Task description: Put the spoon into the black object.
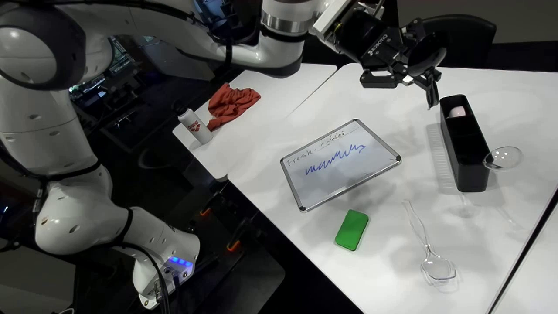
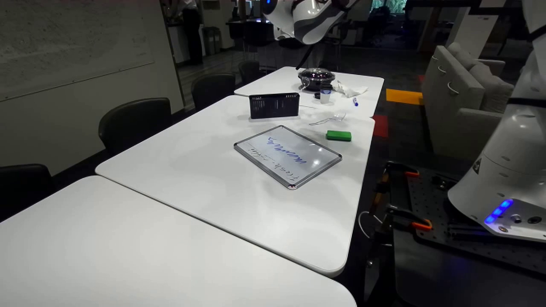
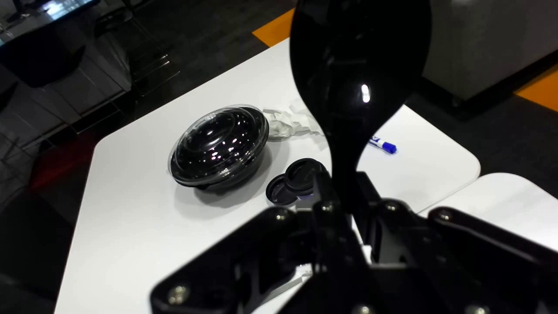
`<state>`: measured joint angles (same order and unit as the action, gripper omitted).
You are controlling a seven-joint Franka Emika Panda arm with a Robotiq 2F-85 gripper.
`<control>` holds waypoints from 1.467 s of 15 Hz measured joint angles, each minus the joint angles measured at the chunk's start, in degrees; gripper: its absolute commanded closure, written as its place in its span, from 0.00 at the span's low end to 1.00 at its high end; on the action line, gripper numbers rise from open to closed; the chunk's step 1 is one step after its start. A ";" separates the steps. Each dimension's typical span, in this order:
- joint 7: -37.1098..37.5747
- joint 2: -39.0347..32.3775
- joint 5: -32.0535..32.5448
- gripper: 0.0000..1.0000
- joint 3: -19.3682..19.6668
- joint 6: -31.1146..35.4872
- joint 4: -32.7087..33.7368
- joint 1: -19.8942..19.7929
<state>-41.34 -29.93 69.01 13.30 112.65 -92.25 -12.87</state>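
Since the gripper (image 3: 343, 186) clamps the black spoon (image 3: 355, 83), pickup looks done; lowering it into the black container (image 1: 473, 179) remains.

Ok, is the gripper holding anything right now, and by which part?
Yes: the gripper holds the black spoon by its handle, close to the bowl.

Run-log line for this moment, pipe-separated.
gripper: closed on black spoon | spoon: aloft, outside black container | insertion: not done
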 measured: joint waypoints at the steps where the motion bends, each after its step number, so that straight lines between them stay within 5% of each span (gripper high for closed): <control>1: 0.00 -0.68 2.89 0.96 -0.10 1.80 0.03 -0.12; 9: -4.12 -10.51 17.43 0.96 -0.47 19.13 7.25 -3.30; 22: -8.90 -25.78 19.29 0.96 -0.25 21.70 22.32 -4.43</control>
<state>-50.24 -55.71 88.29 13.05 134.34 -69.94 -17.29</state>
